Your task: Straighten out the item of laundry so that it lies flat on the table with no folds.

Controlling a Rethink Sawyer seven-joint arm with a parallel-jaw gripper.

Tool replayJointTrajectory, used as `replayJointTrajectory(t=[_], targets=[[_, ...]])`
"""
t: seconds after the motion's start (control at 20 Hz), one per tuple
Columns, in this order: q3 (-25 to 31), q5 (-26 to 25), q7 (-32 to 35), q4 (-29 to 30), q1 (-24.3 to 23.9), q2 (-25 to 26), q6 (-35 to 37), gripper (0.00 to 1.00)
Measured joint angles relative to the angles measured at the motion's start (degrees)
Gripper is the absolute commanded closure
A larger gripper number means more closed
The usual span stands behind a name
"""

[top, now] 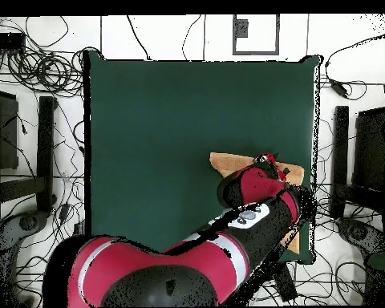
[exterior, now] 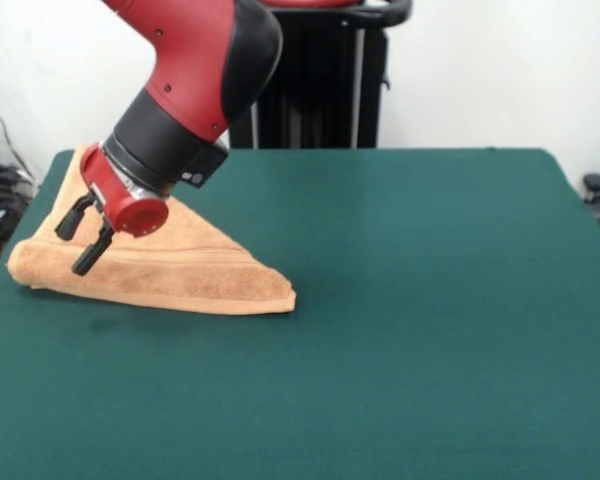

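From the front view I see the towel folded on the desk, at the picture's left side toward the far edge. The end effector hangs just above the towel's left part. Overhead, the arm covers most of the towel.

From above I see my red arm reaching across the green table to its right edge, covering most of the orange towel there.
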Motion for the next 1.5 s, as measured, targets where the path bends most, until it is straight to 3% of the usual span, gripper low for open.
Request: replayJointTrajectory(t=[1.5], targets=[[-3.01,0.02,0.0,1.37,-0.75,0.78,-0.4,0.0]])
